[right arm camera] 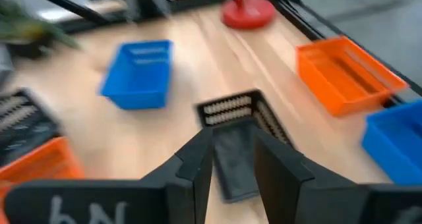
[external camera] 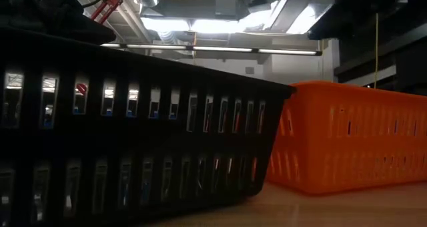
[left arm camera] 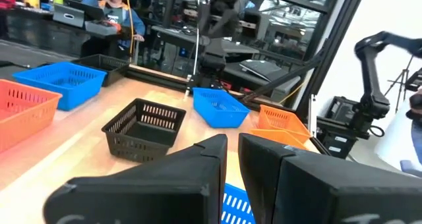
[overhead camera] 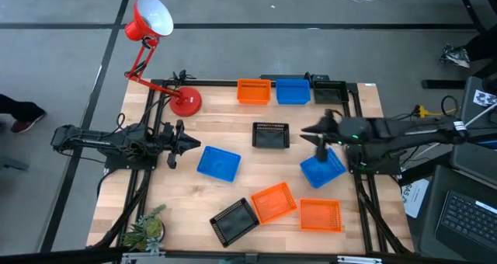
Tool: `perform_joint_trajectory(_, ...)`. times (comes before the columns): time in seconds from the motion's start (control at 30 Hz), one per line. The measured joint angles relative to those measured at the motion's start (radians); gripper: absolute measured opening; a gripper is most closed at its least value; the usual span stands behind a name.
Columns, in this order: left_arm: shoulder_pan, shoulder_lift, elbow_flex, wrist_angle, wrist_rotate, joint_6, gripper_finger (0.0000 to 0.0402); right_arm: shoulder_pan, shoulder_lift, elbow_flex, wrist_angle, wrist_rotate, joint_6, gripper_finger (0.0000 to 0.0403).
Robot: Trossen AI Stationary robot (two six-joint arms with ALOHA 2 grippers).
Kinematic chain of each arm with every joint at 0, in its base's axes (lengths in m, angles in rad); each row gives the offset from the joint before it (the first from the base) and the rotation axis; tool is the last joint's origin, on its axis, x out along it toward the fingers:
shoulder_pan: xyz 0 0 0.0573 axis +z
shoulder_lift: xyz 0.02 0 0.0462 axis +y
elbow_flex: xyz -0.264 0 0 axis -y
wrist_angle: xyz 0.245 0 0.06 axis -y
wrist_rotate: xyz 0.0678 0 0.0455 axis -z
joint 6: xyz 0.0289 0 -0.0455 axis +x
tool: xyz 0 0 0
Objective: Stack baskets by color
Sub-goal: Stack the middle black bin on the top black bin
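The right gripper [right arm camera: 232,137] has its fingers [right arm camera: 198,159] a little apart with nothing between them. It hangs over the table's 3 o'clock side and points toward 9 o'clock, at the black basket [right arm camera: 239,128] in the middle. That aim suggests the black basket is its next pick. Directly below this gripper, at its 6 o'clock in the high view, a blue basket [overhead camera: 322,171] lies skewed on the wood. The fingers do not touch it.

The left gripper [left arm camera: 232,142] shows only a slim gap between its fingers and holds nothing. It waits at the table's 9 o'clock side. A second blue basket [overhead camera: 218,163] sits just beside it toward 3 o'clock, probably left there within easy reach.

No stack of mixed or matched colours is visible yet. At 12 o'clock an orange basket [overhead camera: 253,91], a blue one [overhead camera: 293,91] and a black one [overhead camera: 329,90] stand in a row, likely as bases for each colour. At 6 o'clock a black basket [overhead camera: 234,220] and two orange baskets [overhead camera: 273,201] [overhead camera: 320,214] lie loosely, unsorted. The red lamp [overhead camera: 151,19] stands at 11 o'clock, clear of the work.
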Motion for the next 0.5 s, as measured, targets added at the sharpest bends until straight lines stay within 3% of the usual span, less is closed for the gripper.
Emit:
perform_joint_trajectory(0.13, 0.0, 0.0, 0.0, 0.0, 0.0, 0.0, 0.0031, -0.141, 0.239, 0.192, -0.164, -0.064, -0.061, 0.0106)
perform_joint_trajectory(0.27, 0.0, 0.0, 0.0, -0.001, 0.0, 0.0, 0.0031, -0.27, 0.459, 0.369, -0.252, -0.211, -0.19, 0.0106)
perform_joint_trajectory(0.4, 0.0, 0.0, 0.0, -0.025, 0.0, -0.001, 0.0031, -0.329, 0.628, 0.495, -0.281, -0.363, -0.394, 0.0106)
perform_joint_trajectory(0.5, 0.0, 0.0, 0.0, -0.065, 0.0, -0.008, 0.0031, -0.339, 0.71, 0.516, -0.276, -0.439, -0.512, 0.0106)
